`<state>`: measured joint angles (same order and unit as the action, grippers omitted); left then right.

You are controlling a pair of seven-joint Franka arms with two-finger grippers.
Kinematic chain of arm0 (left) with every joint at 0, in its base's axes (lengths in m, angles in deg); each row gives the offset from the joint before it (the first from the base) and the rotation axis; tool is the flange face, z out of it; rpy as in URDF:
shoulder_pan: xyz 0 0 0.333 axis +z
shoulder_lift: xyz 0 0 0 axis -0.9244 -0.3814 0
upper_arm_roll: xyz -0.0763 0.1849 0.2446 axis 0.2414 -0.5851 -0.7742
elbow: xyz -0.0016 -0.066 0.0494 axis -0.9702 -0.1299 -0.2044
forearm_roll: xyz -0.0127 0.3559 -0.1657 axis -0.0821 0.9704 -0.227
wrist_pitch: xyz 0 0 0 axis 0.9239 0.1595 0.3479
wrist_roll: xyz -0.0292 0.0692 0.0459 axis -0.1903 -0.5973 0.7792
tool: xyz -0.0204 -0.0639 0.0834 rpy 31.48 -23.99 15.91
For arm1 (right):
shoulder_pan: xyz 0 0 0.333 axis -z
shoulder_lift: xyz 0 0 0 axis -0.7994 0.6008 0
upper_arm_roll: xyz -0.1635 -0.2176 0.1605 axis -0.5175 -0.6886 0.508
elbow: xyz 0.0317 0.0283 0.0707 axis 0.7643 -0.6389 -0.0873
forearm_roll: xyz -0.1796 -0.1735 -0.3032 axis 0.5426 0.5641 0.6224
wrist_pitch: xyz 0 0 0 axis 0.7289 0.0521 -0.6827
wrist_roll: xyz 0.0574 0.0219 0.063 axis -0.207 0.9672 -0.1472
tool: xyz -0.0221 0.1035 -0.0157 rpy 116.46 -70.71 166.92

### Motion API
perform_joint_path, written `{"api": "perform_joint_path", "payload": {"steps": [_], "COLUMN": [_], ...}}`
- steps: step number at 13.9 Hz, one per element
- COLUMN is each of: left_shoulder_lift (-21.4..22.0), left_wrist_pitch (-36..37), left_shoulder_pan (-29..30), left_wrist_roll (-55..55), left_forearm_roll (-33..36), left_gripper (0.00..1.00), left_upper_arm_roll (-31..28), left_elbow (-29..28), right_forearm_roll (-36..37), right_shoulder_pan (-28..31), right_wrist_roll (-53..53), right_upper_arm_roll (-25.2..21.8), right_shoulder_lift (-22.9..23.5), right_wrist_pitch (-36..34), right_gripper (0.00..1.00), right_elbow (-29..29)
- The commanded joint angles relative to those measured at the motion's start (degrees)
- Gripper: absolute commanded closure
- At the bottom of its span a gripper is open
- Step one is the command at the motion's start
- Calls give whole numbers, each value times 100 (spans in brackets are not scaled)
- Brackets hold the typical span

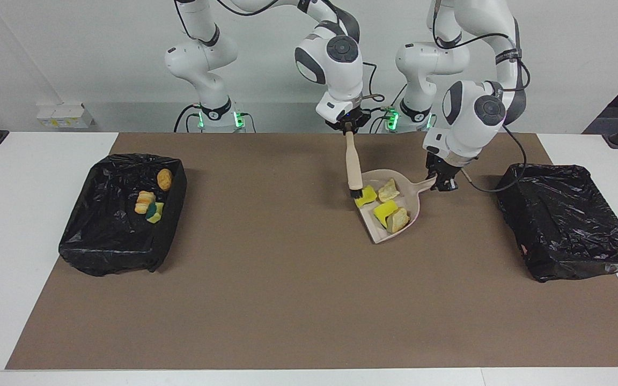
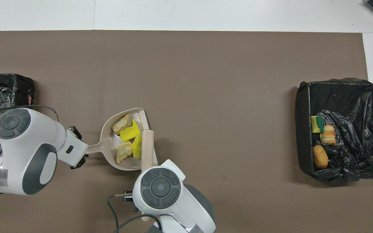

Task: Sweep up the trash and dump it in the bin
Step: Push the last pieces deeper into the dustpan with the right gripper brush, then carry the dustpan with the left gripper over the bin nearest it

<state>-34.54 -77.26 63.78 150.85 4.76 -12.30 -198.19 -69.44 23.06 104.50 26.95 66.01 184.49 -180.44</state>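
Note:
My left gripper (image 1: 442,182) is shut on the handle of a beige dustpan (image 1: 413,199) on the brown mat. Trash lies in the pan: two yellow chunks (image 2: 129,133) and two tan pieces (image 2: 121,123). My right gripper (image 1: 348,130) is shut on the top of a beige brush (image 1: 351,161), which slants down toward the pan. Its black bristles (image 1: 354,191) hover above the pan's open lip near a yellow chunk (image 1: 366,197). In the overhead view the right wrist hides that gripper. A black-lined bin (image 1: 566,225) stands at the left arm's end, close to the pan.
A second black-lined bin (image 2: 303,106) at the right arm's end holds a yellow-green sponge (image 2: 317,124), a striped pastry (image 2: 328,135) and a bread roll (image 2: 320,156). Brown mat (image 1: 266,279) stretches between the bins.

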Motion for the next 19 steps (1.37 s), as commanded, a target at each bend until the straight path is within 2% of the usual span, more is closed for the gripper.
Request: {"api": "perform_joint_path", "payload": {"steps": [1, 5, 7, 9, 10, 12, 14, 17, 19], "left_shoulder_lift": [99, 125, 169, 160, 151, 125, 160, 117, 64], "left_wrist_pitch": [1, 63, 89, 325, 544, 1045, 1188, 1511, 1750], "left_shoulder_pan": [133, 309, 537, 687, 740, 915, 1134, 1521, 1951], "left_wrist_roll": [10, -86, -358, -761, -1086, -1902, -2310, -2923, -3145], "left_forearm_roll": [-218, -394, -639, -684, -684, -684, -676, -676, -658], "left_gripper": [100, 100, 100, 100, 100, 100, 100, 100, 100], "left_upper_arm_roll": [14, 14, 14, 14, 6, 6, 6, -47, -65], "left_elbow": [-38, 49, 164, 566, 743, 1068, 1279, 1762, 2105], "right_forearm_roll": [125, 836, 846, 846, 846, 846, 846, 837, 837], "right_shoulder_pan": [74, 214, 276, 188, 136, -223, -522, -576, -734], "right_wrist_roll": [-276, -259, -232, -40, 118, 600, 997, 1330, 1543], "right_upper_arm_roll": [31, 31, 40, 66, 75, 84, 84, 93, 84], "right_shoulder_lift": [-205, -433, -627, -671, -698, -689, -610, -575, -435], "right_wrist_pitch": [-56, -478, -408, -399, -304, 309, 829, 901, 1242], "right_gripper": [100, 100, 100, 100, 100, 100, 100, 100, 100], "right_elbow": [-287, -612, -1015, -1227, -1333, -1684, -1887, -1879, -1887]}}
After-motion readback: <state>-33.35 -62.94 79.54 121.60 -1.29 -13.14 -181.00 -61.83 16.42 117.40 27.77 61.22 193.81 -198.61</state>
